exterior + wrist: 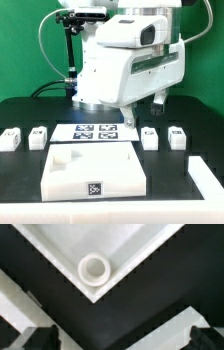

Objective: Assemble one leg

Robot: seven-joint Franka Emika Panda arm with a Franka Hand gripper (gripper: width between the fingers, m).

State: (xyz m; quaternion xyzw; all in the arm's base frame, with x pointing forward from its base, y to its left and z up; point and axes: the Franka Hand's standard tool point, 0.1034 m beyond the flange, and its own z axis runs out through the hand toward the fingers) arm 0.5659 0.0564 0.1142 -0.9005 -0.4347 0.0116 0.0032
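Pincer (pixel 144 110) spread wide, empty, over the counter (pixel 20 185).
Both views show the white board's (pixel 130 241) round socket (pixel 95 269); exterior view alone shows a leg (pixel 150 136) lying beside the marker board (pixel 95 131).

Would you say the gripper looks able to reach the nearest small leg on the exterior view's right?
Probably yes: the gripper hangs open by the white board's corner, and nothing appears to stand between it and that leg.
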